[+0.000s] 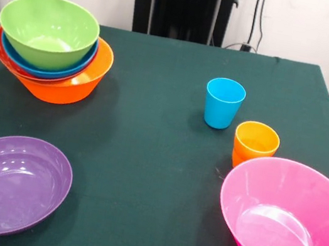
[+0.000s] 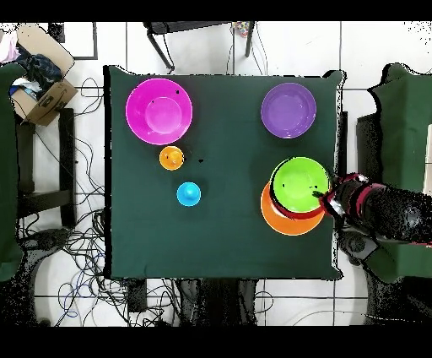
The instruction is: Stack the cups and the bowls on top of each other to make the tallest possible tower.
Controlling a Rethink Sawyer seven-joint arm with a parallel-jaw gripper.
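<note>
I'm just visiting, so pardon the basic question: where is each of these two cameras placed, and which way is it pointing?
Front view: sits across the table, facing the black pedestal; it shows the green bowl atop the tower, and only the gripper's fingers of the arm.
Overhead view: looks straight down at the table; the red and black arm reaches in from the right, beside the tower.
Shared: tower, purple bowl, pink bowl, blue cup, orange cup, turned half round between views.

Green bowl [image 1: 48,31] atop tower [image 1: 69,84], purple bowl [image 1: 7,184], pink bowl [image 1: 288,218], blue cup [image 1: 223,103]
</note>
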